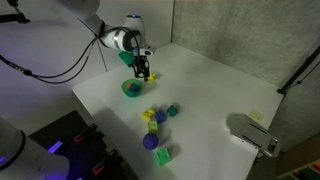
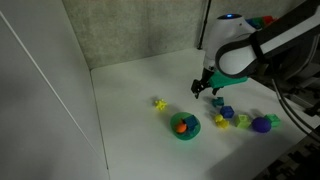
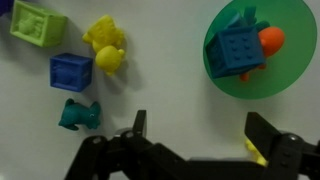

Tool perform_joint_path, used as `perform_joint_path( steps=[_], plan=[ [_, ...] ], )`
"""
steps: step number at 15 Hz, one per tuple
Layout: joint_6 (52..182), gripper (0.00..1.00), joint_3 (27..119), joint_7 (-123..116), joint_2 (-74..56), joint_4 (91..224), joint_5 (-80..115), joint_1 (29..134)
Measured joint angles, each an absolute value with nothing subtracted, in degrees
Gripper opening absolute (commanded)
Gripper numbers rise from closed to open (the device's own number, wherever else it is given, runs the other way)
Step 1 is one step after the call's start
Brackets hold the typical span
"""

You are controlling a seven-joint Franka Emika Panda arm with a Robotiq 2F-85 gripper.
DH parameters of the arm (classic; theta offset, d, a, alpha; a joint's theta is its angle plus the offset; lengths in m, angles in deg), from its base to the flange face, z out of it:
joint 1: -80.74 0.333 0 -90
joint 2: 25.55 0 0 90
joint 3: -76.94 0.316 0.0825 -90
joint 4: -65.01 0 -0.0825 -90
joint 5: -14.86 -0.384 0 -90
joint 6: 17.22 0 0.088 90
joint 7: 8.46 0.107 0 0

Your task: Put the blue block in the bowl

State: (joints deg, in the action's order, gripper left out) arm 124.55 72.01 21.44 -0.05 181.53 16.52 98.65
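Blue block [image 3: 240,52], a studded plastic cube, lies tilted inside the bowl [image 3: 222,80], leaning against a rounded orange piece [image 3: 270,40] that shares the shallow green dish. The bowl is round and smooth and sits on the matte white tabletop [image 3: 160,90]. The hand [image 3: 200,130] hangs above the tabletop just beside the bowl, its two dark fingers spread wide apart and gripping nothing. In an exterior view the hand [image 1: 144,72] is just beside the bowl [image 1: 132,89].

Well apart from the bowl in the wrist view lies a loose cluster: a blue cube [image 3: 70,70] with a recessed face, a lime-green cube [image 3: 38,22] with a square frame, a knobbly yellow piece [image 3: 107,45] and a small teal piece [image 3: 78,114] of irregular shape. A purple ball [image 2: 262,124] rests farther off in an exterior view.
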Motion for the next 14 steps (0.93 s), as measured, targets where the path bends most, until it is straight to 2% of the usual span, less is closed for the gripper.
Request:
perform_joint_path(
  steps=[14],
  plan=[
    [105.6,1.0,73.48,5.47,-25.52,194.37,16.61,85.52]
  ],
)
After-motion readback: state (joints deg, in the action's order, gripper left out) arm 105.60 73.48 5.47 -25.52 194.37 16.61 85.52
